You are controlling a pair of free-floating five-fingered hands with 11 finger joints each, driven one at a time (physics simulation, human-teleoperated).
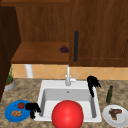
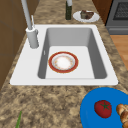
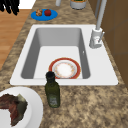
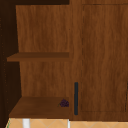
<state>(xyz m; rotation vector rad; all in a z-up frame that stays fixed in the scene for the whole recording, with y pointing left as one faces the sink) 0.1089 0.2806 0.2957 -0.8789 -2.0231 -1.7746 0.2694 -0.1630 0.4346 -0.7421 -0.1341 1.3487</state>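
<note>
My left hand (image 1: 32, 108) hangs open, fingers down, at the right edge of a blue plate (image 1: 10, 112) that holds a tomato (image 1: 21, 105) and a brown pastry (image 1: 16, 113). In the right side view the black fingers (image 3: 10, 6) near the blue plate (image 3: 43, 16) seem to be the same hand. My right hand (image 1: 93, 83) hovers open over the back right corner of the white sink (image 1: 50, 83), fingers pointing down. A red-rimmed bowl (image 2: 63, 62) lies in the basin, and is mostly hidden behind a red ball (image 1: 67, 114) from the front.
A faucet (image 1: 68, 76) stands behind the sink. A dark green bottle (image 1: 109, 94) and a white plate with meat (image 1: 115, 114) sit on the right counter. Grapes (image 4: 64, 103) lie on the open cabinet shelf beside a door with a dark handle (image 4: 76, 98). A potted plant (image 1: 9, 80) is far left.
</note>
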